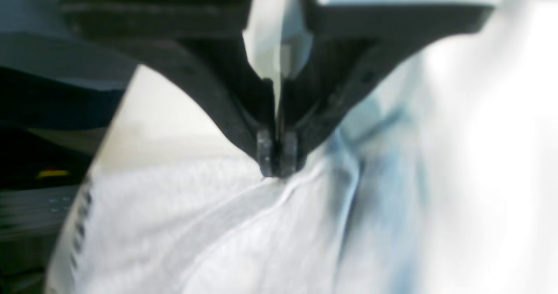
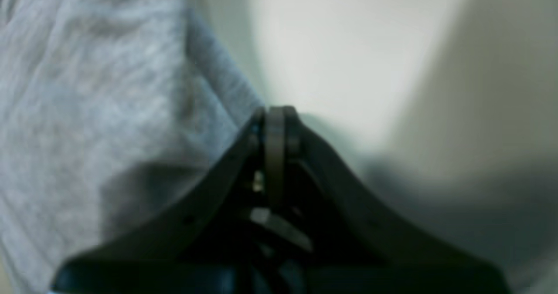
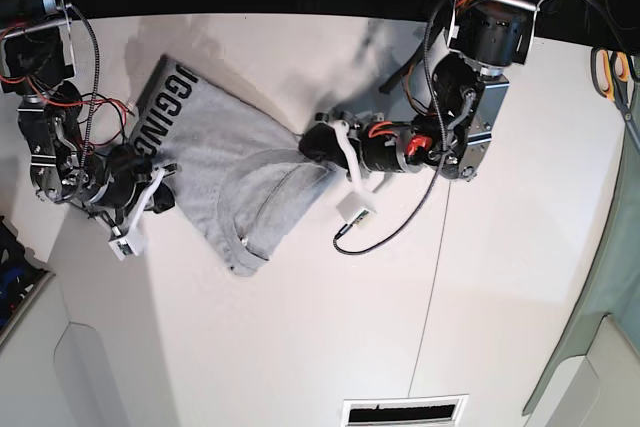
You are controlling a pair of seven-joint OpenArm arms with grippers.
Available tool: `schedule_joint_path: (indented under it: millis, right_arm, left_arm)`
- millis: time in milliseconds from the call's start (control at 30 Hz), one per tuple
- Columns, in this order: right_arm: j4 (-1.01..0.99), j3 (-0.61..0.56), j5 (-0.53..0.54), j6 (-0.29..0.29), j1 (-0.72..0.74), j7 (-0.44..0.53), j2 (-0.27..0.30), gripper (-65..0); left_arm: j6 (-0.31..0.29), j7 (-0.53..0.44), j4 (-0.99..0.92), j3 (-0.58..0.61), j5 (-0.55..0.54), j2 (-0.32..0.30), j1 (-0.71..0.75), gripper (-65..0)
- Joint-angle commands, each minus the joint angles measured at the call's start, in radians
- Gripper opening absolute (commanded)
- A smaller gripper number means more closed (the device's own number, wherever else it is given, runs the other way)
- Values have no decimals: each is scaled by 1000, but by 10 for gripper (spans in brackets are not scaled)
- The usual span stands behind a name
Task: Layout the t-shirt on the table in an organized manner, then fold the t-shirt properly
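Observation:
The grey t-shirt (image 3: pixel 225 172) lies crumpled on the white table (image 3: pixel 300 347), its black letters (image 3: pixel 165 107) showing at the upper left. My left gripper (image 3: pixel 318 142) is at the shirt's right side. Seen from the left wrist, this gripper (image 1: pixel 277 167) is shut, pinching a bunched ridge of the t-shirt (image 1: pixel 174 224). My right gripper (image 3: pixel 165 184) is at the shirt's left edge. Up close it (image 2: pixel 275 113) is shut, and a folded edge of the t-shirt (image 2: pixel 87 89) runs straight into its tips.
A small white box (image 3: pixel 355 209) on a black cable is mounted on my left gripper. Scissors (image 3: pixel 612 62) lie at the far right edge, and a green cloth (image 3: pixel 600 277) hangs off the right side. A thin seam (image 3: pixel 430 277) crosses the table; a vent (image 3: pixel 405 412) sits at the front.

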Motion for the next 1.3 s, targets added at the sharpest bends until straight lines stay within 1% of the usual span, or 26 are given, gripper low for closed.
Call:
schedule_joint_path:
  millis: [0, 67, 133, 267, 367, 467, 533, 633, 767, 833, 933, 1033, 1100, 1267]
  right_arm:
    - [51, 26, 43, 5, -3, -11, 10, -650]
    - [128, 62, 117, 5, -59, -57, 10, -650]
    - [206, 87, 158, 5, -120, -87, 2, -650]
    - [336, 109, 157, 5, -236, -110, -49, -650]
    - [396, 109, 157, 5, -293, -109, -105, -650]
    - [415, 109, 147, 5, -323, -106, -166, -650]
    - [415, 109, 103, 4, -324, -98, -199, -650]
    - [416, 110, 60, 0, -317, -72, -219, -650]
    - [426, 132, 60, -3, -318, -80, -214, -650]
    - [437, 149, 61, -2, -320, -90, -204, -650]
    - [466, 176, 86, -2, -323, -116, -179, -650]
    - [510, 218, 110, -2, -327, -163, -143, -650]
    - [546, 259, 141, -2, -344, -199, -112, -650]
    - [651, 367, 230, 1, -481, -223, -18, -650]
  left_arm:
    - [2, -5, -2, 0, 1, -3, -43, -625]
    - [9, -5, -31, 0, 1, -9, -87, -625]
    - [9, -5, -60, 0, 4, -12, -125, -625]
    - [9, -5, -85, 0, 5, -11, -167, -625]
    - [9, -5, -88, 0, 11, -12, -185, -625]
    - [9, -4, -88, 0, 20, -12, -192, -625]
    - [9, 0, -88, 0, 21, -15, -194, -625]
    - [9, 0, -85, 0, 17, -40, -196, -625]
    - [8, 1, -50, 0, -47, -107, -196, -624]
    - [8, 22, -14, 0, -93, -141, -195, -624]
    - [2, 110, 42, 0, -192, -183, -195, -624]
    - [2, 203, 102, 0, -311, -235, -172, -624]
    - [2, 233, 165, 0, -381, -287, -126, -624]
    - [2, 237, 379, -16, -412, -428, 83, -624]
